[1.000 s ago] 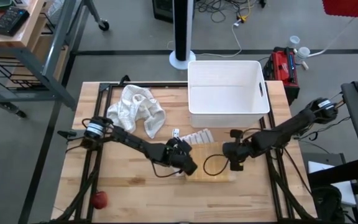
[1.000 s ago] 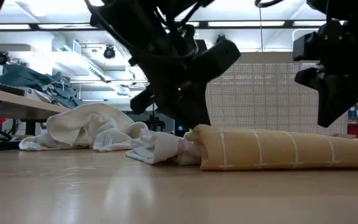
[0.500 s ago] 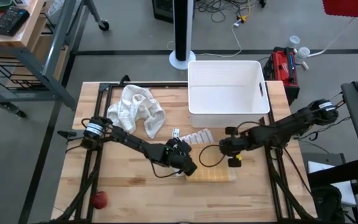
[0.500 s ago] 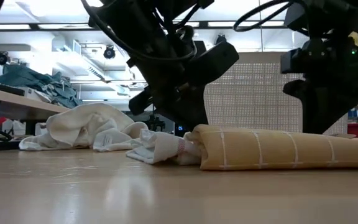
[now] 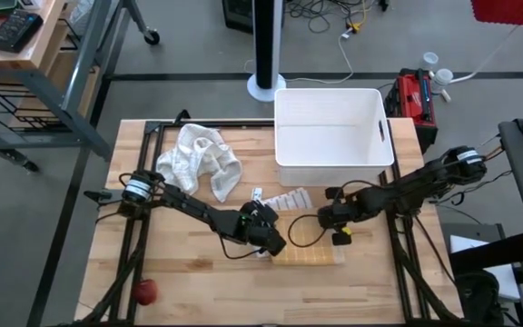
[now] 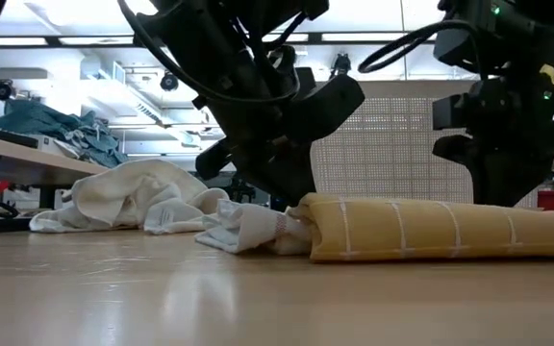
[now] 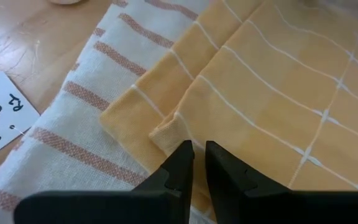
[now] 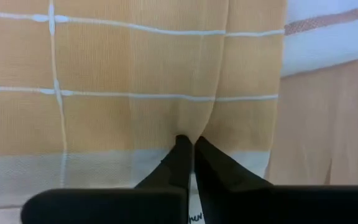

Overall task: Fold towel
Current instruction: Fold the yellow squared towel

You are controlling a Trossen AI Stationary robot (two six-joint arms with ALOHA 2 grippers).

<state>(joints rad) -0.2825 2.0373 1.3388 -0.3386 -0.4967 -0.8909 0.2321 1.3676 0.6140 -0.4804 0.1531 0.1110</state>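
A yellow towel with white grid lines [image 5: 311, 250] lies folded near the table's front middle. Its far part rests on a white towel with reddish stripes [image 5: 284, 198]. In the low view the yellow towel [image 6: 431, 231] shows as a long low roll. My left gripper [image 5: 271, 243] is at the towel's left end, shut on it [image 7: 198, 149]. At the towel's right end my right gripper [image 5: 339, 234] is shut on the cloth [image 8: 188, 144]. A paper tag [image 7: 2, 109] lies beside the striped towel. My left gripper pinches the yellow towel's upper layer at its edge [image 7: 178, 138], close to a turned-over corner, between its two fingers. The fingers slant down from the table's left. The towel lies flat on the striped towel and the table. My right gripper pinches a small pucker of the yellow towel [image 8: 199, 127] between its two fingertips, near the towel's pale border. The fingers point steeply down from above. Creases run in toward the fingertips; the towel lies on the table.
A white bin [image 5: 334, 132] stands at the back right. A crumpled white cloth [image 5: 202, 159] lies at the back left and shows in the low view [image 6: 142, 202]. A small red thing [image 5: 145, 291] sits near the front left corner.
My right gripper has moved toward the table's left and come down onto the yellow towel's right end; a second ago it hung above the towel. The left gripper and the towel have kept still.
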